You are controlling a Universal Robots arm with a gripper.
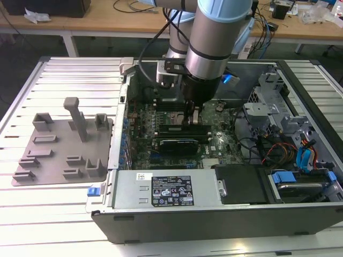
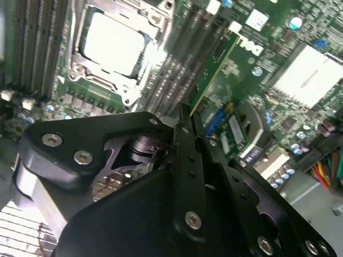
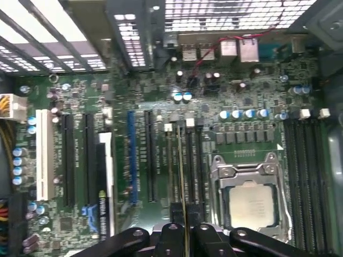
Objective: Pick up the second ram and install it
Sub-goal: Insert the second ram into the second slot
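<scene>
My gripper (image 1: 193, 121) reaches down into the open computer case, onto the motherboard (image 1: 214, 140). In both wrist views the fingers (image 3: 171, 231) are shut on the second ram (image 3: 180, 160), a thin stick seen edge-on. The stick stands upright along the memory slots, right beside the CPU socket (image 3: 249, 203). The second wrist view shows the ram's green board (image 2: 220, 61) running away from my gripper (image 2: 185, 122) past the socket (image 2: 115, 45). I cannot tell whether the stick sits fully down in its slot.
A black expansion card (image 1: 179, 143) lies just in front of the gripper. The power supply (image 1: 166, 190) fills the case's near side. Drive cages and cables (image 1: 278, 144) crowd the exterior view's right. A grey parts fixture (image 1: 59, 142) sits outside the case on the left.
</scene>
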